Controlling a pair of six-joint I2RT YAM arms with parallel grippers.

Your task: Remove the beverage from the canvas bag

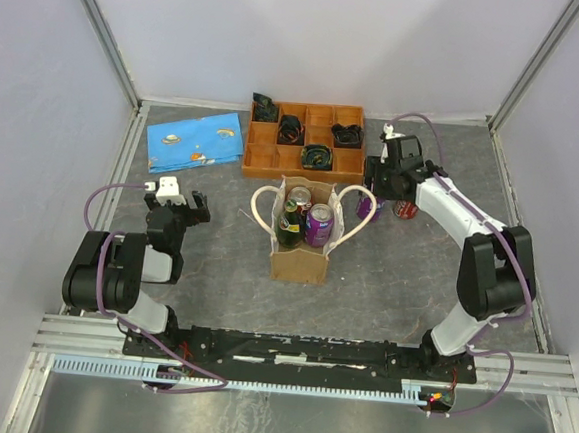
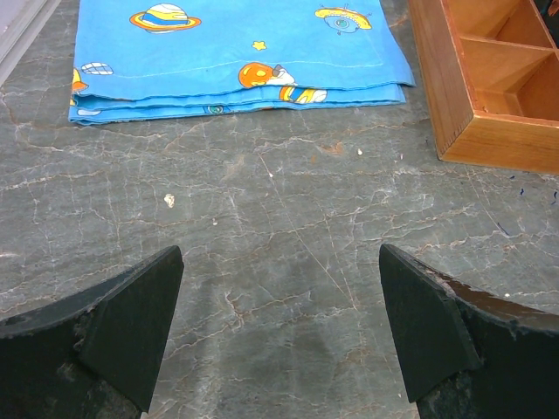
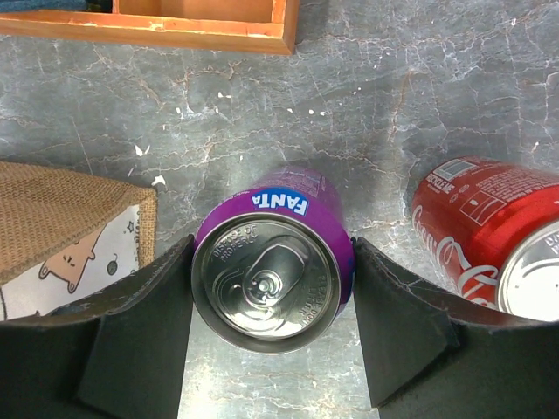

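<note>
Grey marbled surface [image 1: 404, 286], white enclosure. The right gripper [image 3: 272, 249] clamps the upright purple Fanta can [image 3: 266, 288], pads on both sides, probably parking it outside the canvas bag [image 3: 61, 209] just beside the gripper. A red cola can [image 3: 489, 227] stands on its other side. The bag holds more cans [image 1: 319, 224]. The left gripper [image 2: 279, 323] is wide and idle.
</note>
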